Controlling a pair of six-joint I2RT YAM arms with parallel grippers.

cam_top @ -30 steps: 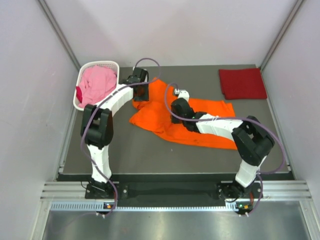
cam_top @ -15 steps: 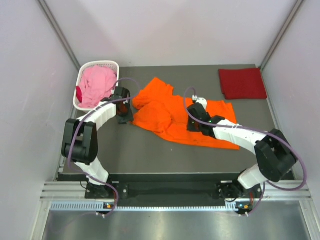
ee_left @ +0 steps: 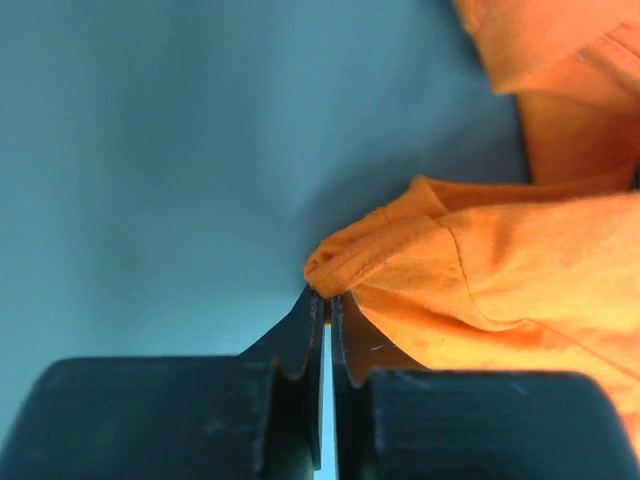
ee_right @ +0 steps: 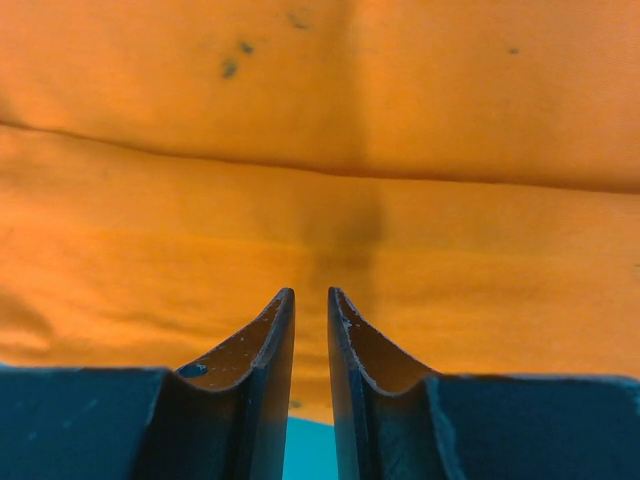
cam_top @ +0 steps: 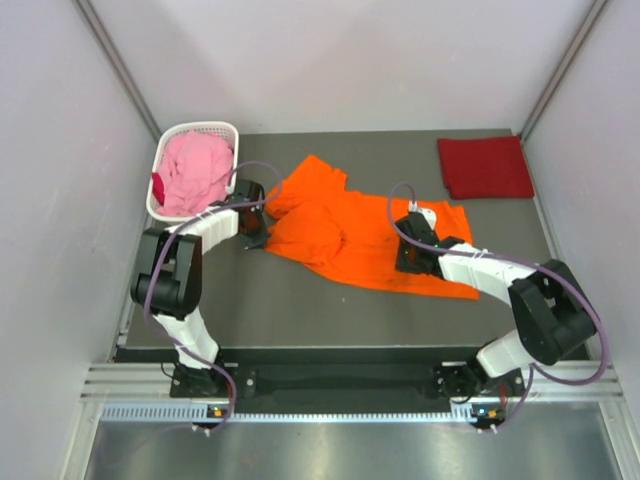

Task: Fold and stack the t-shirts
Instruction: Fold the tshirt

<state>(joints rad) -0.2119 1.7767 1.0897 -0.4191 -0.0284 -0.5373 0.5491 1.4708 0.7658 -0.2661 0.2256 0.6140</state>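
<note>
The left gripper (ee_left: pixel 322 292) pinches the orange t-shirt (cam_top: pixel 350 235) at its left hem, mid-tabletop. The right gripper (ee_right: pixel 311 292) hovers over the shirt's right part, its jaws narrowly parted and empty.

Bright orange short-sleeved cloth t-shirt (cam_top: pixel 345 235) is lying spread but rumpled, centre. Dark red cloth t-shirt (cam_top: pixel 485 167) is lying folded flat, far right. Pink cloth t-shirt (cam_top: pixel 195 170) is sitting bunched in white lattice basket (cam_top: pixel 203 127).

A dark grey tabletop (cam_top: pixel 300 305) sits between pale, plain walls (cam_top: pixel 340 60) on the left, right and far sides. A shiny metal rail (cam_top: pixel 340 380) runs along its near edge. The light is soft.
</note>
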